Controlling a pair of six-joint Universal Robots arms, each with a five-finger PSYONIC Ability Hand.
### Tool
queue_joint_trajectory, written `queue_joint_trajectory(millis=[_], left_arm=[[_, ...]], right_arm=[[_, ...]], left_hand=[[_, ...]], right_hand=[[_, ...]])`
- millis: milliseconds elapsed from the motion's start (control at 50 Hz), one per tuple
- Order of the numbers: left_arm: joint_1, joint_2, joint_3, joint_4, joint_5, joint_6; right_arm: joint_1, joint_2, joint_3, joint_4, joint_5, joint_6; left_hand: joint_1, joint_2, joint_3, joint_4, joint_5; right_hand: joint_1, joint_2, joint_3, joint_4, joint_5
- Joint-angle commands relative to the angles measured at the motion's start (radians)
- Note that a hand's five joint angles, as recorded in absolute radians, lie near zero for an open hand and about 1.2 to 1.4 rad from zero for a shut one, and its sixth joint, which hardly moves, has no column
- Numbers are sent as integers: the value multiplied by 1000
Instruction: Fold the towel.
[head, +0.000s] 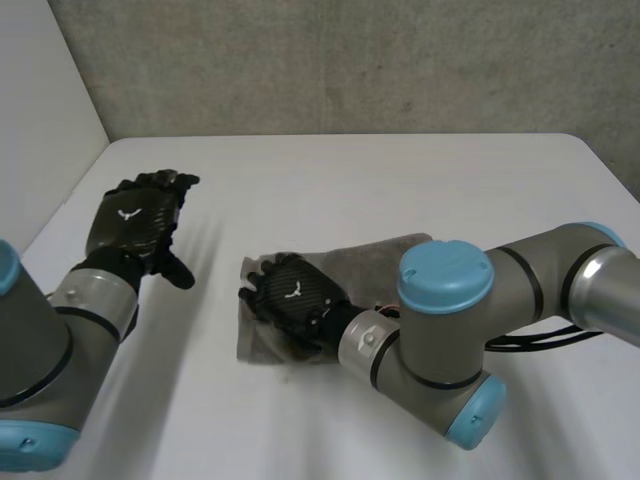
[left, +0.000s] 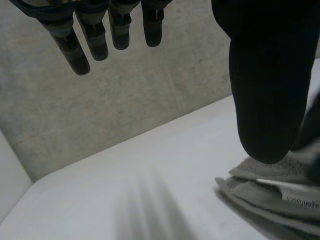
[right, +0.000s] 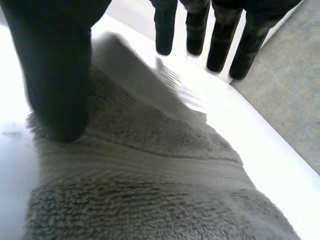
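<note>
Head view: the right arm (head: 540, 285) crosses the near part of the surface (head: 330, 170), and the right robot hand (head: 295, 295) lies palm-down on the left end of the towel (head: 385, 258). In the right wrist view its fingers (right: 220, 40) are straight and reach past the towel's edge over the bare surface. The thumb (right: 55, 75) rests its tip on the pile. This robot hand is open and grips nothing.

The towel is grey and folded in layers, and it lies flat on the surface. In the left wrist view a white label (left: 300, 200) sits between the layers at the towel's edge; its print is too small to read.

Left of the towel and apart from it is the left robot hand (head: 140, 225), open, with fingers (left: 100, 37) straight and holding nothing.

Beyond the towel, a grey wall (head: 350, 60) backs the surface.
</note>
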Motion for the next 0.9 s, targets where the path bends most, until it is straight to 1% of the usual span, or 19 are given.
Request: queue_joint_trajectory(millis=[20,80,120,140,180,320,360,380,420,440,480,580,620,760,780,820,840,880,900], left_arm=[[-101,-100,116,9,1,-1],[-131,-125,144,11,-1,-2],[-187,-183,201,11,-2,-4],[-187,-184,201,11,-2,-4],[-229,-246,244,9,-7,-4],[-264,-338,253,8,-47,-1],[-266,-366,246,5,-82,5],[-266,-366,245,5,-82,5],[-264,-378,241,-1,-108,10],[-264,-378,241,-1,-108,10],[-263,-375,236,-3,-116,10],[-258,-352,209,-4,-116,10],[-255,-340,195,-4,-116,8],[-226,-242,135,-6,-128,7],[-226,-242,135,-6,-128,7],[-197,-190,111,-8,-153,7],[-197,-190,110,-8,-153,7],[-181,-167,98,-9,-171,7],[-165,-142,86,-14,-189,7]], right_arm=[[-223,-193,108,12,-8,291],[-308,-260,183,18,-16,356],[-336,-285,227,24,-19,352],[-336,-285,228,24,-19,352],[-388,-314,315,26,-36,320],[-544,-339,480,26,-64,164],[-575,-337,527,26,-71,70],[-575,-337,527,26,-71,70],[-581,-319,533,26,-62,-11],[-581,-319,533,26,-62,-12],[-581,-311,522,16,-58,-41],[-571,-317,450,13,-47,-32],[-555,-321,419,12,-39,-10],[-293,-295,210,12,-4,157],[-293,-294,209,12,-4,157],[-189,-224,125,13,-4,194],[-189,-224,125,13,-4,194],[-57,-160,53,13,2,200],[-57,-159,53,13,2,200]], left_hand=[[11,24,23,22,-14],[17,30,29,28,-8],[20,33,32,31,-6],[20,33,32,31,-6],[23,36,35,34,-3],[23,36,35,34,-3],[23,36,35,34,-3],[23,36,35,34,-3],[23,36,35,34,-3],[23,36,35,34,-3],[20,33,32,31,-5],[20,33,32,31,-6],[20,33,32,31,-6],[14,27,26,25,-11],[14,27,26,25,-11],[14,27,26,25,-11],[14,27,26,25,-11],[14,27,26,25,-11],[11,24,23,22,-14]], right_hand=[[-130,-173,-184,-195,-177],[-130,-173,-184,-195,-177],[-130,-173,-184,-195,-177],[-130,-173,-184,-195,-177],[-130,-173,-184,-195,-177],[-130,-173,-184,-195,-177],[201,158,148,137,155],[203,160,149,139,156],[658,615,605,594,611],[661,618,607,597,614],[1090,1047,1036,1025,1043],[1092,1048,1038,1027,1045],[1092,1048,1038,1027,1045],[1092,1048,1038,1027,1045],[1092,1048,1038,1027,1045],[1092,1048,1038,1027,1045],[1092,1048,1038,1027,1045],[1092,1048,1038,1027,1045],[1092,1048,1038,1027,1045]])
